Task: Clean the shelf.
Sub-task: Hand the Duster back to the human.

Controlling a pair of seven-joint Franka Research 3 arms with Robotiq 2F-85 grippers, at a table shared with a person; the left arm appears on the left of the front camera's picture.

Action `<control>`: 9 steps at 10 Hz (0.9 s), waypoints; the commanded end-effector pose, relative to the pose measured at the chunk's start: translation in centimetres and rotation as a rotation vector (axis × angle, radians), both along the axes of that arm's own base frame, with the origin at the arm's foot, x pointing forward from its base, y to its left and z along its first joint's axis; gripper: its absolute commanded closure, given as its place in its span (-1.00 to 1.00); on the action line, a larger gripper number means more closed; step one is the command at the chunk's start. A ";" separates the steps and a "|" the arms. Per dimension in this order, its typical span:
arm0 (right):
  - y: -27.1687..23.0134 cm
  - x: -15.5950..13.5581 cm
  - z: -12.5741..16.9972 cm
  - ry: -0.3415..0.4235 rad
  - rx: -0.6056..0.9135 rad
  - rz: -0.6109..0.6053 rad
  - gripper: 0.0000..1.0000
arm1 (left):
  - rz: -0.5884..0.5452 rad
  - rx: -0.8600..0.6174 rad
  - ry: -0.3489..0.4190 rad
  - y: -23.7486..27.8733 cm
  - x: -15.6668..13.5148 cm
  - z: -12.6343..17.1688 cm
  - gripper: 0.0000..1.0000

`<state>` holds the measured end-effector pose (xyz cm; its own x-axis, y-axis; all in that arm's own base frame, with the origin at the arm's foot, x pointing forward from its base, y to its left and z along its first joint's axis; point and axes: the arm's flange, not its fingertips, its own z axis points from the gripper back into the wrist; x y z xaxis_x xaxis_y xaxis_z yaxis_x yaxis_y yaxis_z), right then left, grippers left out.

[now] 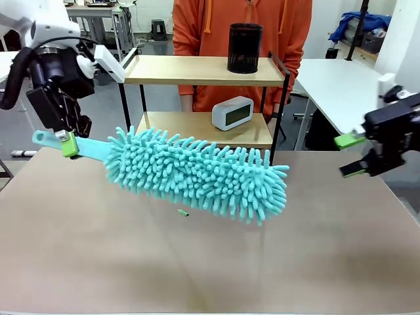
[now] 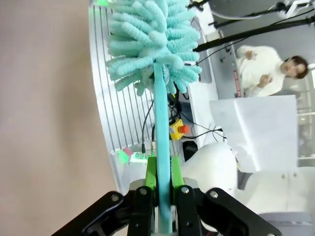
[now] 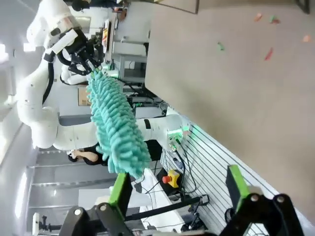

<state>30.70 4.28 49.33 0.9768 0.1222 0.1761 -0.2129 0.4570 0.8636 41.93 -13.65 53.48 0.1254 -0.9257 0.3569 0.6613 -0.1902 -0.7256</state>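
Observation:
The shelf (image 1: 197, 69) stands at the table's far edge, its two wooden boards in a black frame. A black mesh cup (image 1: 245, 47) sits on the top board and a white clock (image 1: 232, 112) on the lower one. My left gripper (image 1: 69, 141) is shut on the handle of a teal fluffy duster (image 1: 197, 174), which hangs over the table in front of the shelf, head slanting down to the right. In the left wrist view the green pads (image 2: 150, 173) clamp the handle (image 2: 160, 123). My right gripper (image 1: 351, 156) is open at the right, holding nothing; its fingers (image 3: 120, 189) stand wide apart.
A person in an orange hoodie (image 1: 197, 26) stands right behind the shelf. A small green scrap (image 1: 183, 212) lies on the brown table (image 1: 262, 262) under the duster. Other scraps (image 3: 268, 54) dot the tabletop. White tables flank the scene.

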 end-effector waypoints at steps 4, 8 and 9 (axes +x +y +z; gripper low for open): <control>9.2 -4.4 -4.8 0.048 0.200 0.086 -1.00 | -0.018 -0.009 0.005 -3.4 0.6 -0.5 0.74; 12.3 -7.7 -7.5 0.108 0.194 0.304 -1.00 | -0.007 -0.029 0.004 -3.7 0.6 -0.6 0.74; 12.3 -7.8 -7.5 0.115 0.207 0.307 -1.00 | -0.010 -0.024 0.008 -3.8 0.6 -0.6 0.74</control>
